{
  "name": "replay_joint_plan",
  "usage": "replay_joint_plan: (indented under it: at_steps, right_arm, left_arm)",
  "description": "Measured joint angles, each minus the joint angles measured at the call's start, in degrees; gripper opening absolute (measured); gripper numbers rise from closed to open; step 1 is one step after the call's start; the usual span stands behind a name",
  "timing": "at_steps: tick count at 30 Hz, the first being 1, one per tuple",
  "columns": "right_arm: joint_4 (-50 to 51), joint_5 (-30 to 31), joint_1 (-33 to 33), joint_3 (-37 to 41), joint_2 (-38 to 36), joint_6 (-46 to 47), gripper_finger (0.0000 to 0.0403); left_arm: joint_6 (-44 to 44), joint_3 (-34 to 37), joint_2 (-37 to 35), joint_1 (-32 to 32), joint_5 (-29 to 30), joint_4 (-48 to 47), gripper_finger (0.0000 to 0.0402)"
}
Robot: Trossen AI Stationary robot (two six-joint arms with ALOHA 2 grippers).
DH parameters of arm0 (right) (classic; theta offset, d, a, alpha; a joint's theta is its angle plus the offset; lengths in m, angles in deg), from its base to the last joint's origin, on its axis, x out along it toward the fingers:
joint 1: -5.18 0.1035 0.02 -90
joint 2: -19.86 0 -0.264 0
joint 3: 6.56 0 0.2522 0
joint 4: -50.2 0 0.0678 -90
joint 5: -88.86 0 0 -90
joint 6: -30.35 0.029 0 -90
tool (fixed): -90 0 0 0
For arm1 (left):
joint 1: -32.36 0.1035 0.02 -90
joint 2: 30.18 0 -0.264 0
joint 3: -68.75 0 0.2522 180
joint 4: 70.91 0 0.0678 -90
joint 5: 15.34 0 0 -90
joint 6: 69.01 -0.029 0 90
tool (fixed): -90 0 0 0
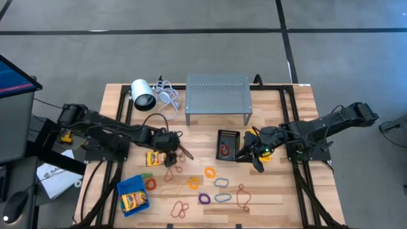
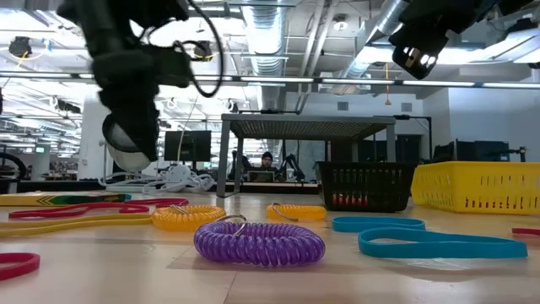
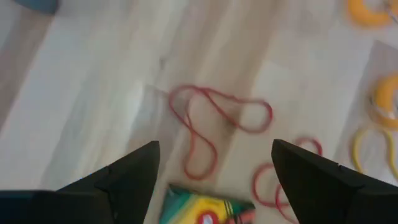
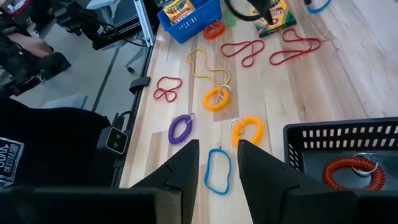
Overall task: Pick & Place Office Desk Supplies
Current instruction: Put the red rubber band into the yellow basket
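Note:
My left gripper [image 1: 173, 154] hangs open above the table's left middle. In its wrist view [image 3: 214, 146] the fingers stand wide over a red rubber-band loop [image 3: 214, 124], with a yellow crayon box [image 3: 205, 210] lying flat just below [image 1: 154, 159]. My right gripper [image 1: 249, 156] hovers beside the black bin [image 1: 227, 145], fingers a little apart [image 4: 217, 146] over a pale blue loop [image 4: 217, 171]. A red coil [image 4: 349, 169] lies in the black bin [image 4: 323, 134]. The blue bin [image 1: 133, 194] holds the other crayon box. The yellow bin [image 2: 481, 186] stands right of the black one [image 2: 367, 186].
Loops lie scattered over the near middle of the table: purple [image 2: 260, 241], orange [image 4: 216, 98], red [image 4: 245, 50], pale blue [image 2: 439, 245]. A grey perforated stand [image 1: 217, 95] and a white cylinder with cable [image 1: 144, 95] sit at the far edge. A person sits far behind the table [image 2: 267, 160].

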Motion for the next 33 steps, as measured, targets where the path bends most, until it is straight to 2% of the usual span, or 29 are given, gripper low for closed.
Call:
replay_joint_plan:
  at_steps: [25, 29, 33]
  right_arm:
    - [0.70, 0.02, 0.00, 0.00, 0.00, -3.88, 0.0107]
    - [0.66, 0.02, 0.00, 0.00, 0.00, -3.91, 0.0107]
    - [0.66, 0.02, 0.00, 0.00, 0.00, -4.30, 0.0107]
  left_arm:
    - [-12.02, -1.68, 13.52, 6.37, -0.57, 2.41, 0.0285]
    - [-12.13, -1.87, 14.19, 6.33, -0.61, 2.41, 0.0270]
    - [-11.94, -1.76, 14.18, 6.31, -1.01, 3.27, 0.0233]
